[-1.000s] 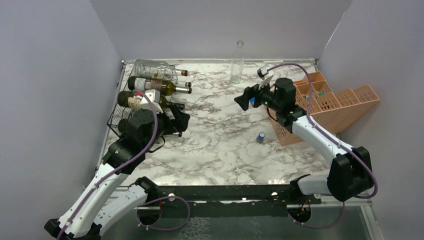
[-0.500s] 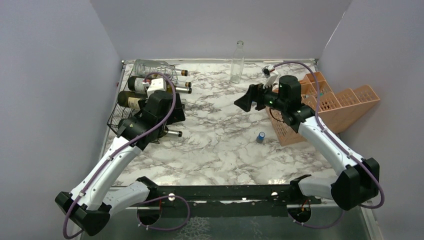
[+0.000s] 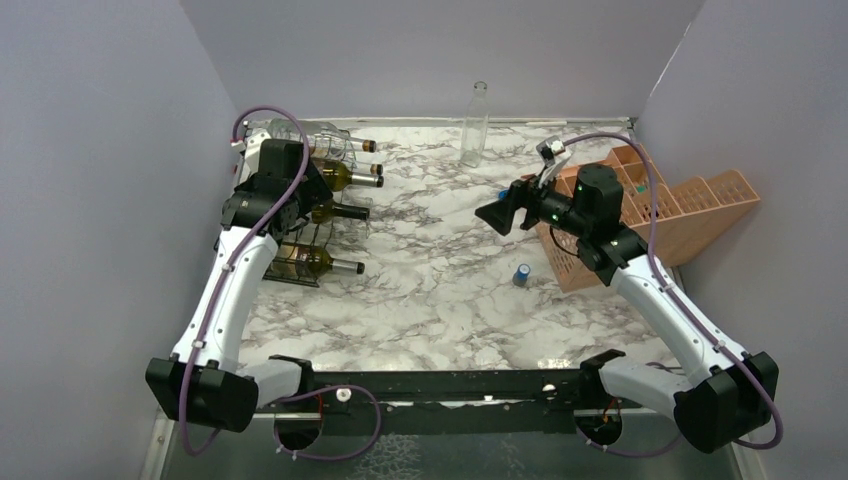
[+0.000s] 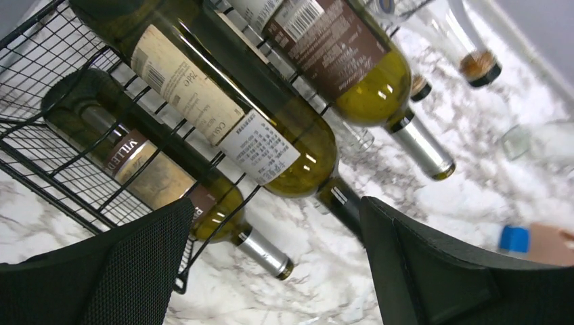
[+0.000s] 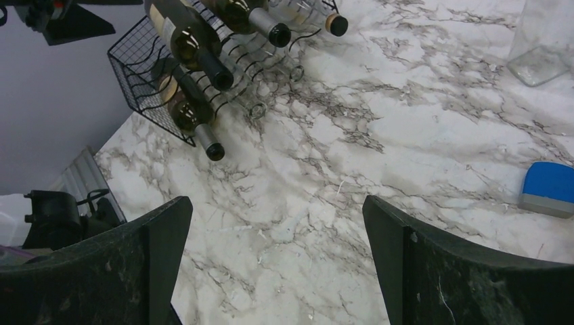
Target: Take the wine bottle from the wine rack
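Left wrist view: left fingers (image 4: 122,271) spread wide, holding nothing, hovering over the black wire-mesh wavy-tier rack (image 4: 47,152). Green glass wine bottle with cream label (image 4: 237,128) lies on its side in the rack, framed between the two fingers, not gripped. Brown-labelled green bottle (image 4: 325,47) is racked just beside it. Right fingers (image 5: 467,271) are equally wide, empty, above the white marble surface (image 5: 406,135), well apart from the rack and near the salmon-orange plastic crate (image 3: 690,215).
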You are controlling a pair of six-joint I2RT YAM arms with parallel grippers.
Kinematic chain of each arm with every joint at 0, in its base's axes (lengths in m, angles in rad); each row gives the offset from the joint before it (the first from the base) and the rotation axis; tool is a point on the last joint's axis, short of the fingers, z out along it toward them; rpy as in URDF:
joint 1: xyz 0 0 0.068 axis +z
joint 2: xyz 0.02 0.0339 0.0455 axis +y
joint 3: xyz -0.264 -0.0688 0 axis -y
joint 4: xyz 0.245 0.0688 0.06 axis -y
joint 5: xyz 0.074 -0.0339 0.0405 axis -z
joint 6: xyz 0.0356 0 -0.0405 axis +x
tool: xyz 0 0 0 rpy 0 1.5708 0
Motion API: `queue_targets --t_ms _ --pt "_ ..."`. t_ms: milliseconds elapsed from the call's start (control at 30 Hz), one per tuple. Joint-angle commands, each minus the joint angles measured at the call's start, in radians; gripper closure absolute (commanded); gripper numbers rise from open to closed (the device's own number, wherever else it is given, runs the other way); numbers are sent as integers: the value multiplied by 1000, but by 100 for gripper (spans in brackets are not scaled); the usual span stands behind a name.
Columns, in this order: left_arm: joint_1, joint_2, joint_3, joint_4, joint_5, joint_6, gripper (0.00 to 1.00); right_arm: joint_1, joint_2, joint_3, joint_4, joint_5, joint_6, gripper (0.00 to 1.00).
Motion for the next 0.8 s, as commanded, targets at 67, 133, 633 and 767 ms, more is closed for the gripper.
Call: queue_targets --t_ms 67,133,633,767 --pt "126 14 -5 71 66 -322 1 -3 -66 -37 37 -71 -28 1" --pt "158 27 -18 80 82 -380 2 -2 -84 -47 45 -90 -32 1" --pt "248 124 -116 98 225 -551 6 -2 -93 -65 50 -86 -36 1" --pt "262 136 -148 157 249 -541 6 -2 -87 -65 48 -87 -39 0"
